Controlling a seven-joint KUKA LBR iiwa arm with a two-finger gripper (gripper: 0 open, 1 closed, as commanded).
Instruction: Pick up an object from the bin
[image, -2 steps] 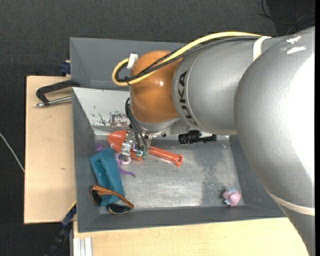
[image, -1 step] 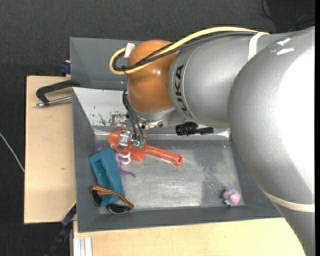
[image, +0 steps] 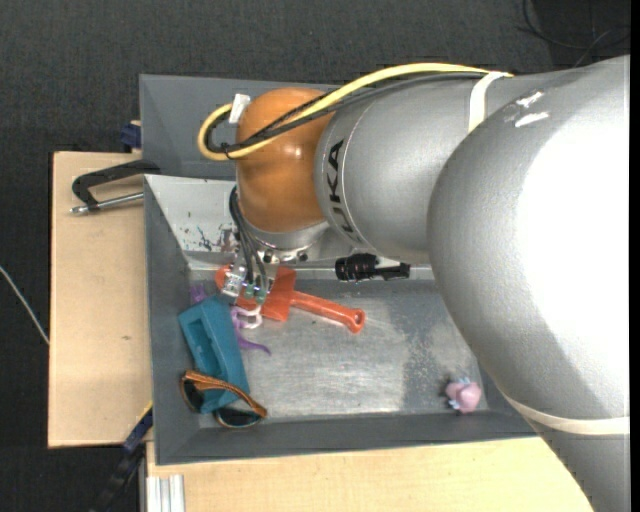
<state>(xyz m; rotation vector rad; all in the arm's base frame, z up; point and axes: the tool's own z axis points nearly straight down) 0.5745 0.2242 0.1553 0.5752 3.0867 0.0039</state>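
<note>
Right at the front wall of the bin (image: 340, 372) lie a pair of sunglasses (image: 222, 398) with brown rims, in the left corner, and well apart from them a small pink toy (image: 463, 396) near the right corner. Just behind the sunglasses, and touching them, a teal box (image: 211, 343) lies at a slant along the left wall. Beside its upper end sits a small purple piece (image: 250, 328) — too small to say what it is.

Further back, an orange tool (image: 318, 308) lies on the floor with its thin handle pointing right and its broad head to the left. The gripper (image: 245, 288) is down over that broad head, in the back left part of the bin; whether it is open, closed or gripping anything I cannot tell. Behind the handle, against the back wall, lies a black marker-like thing (image: 370, 268). Above it all hangs the arm's orange cover (image: 285, 160).
</note>
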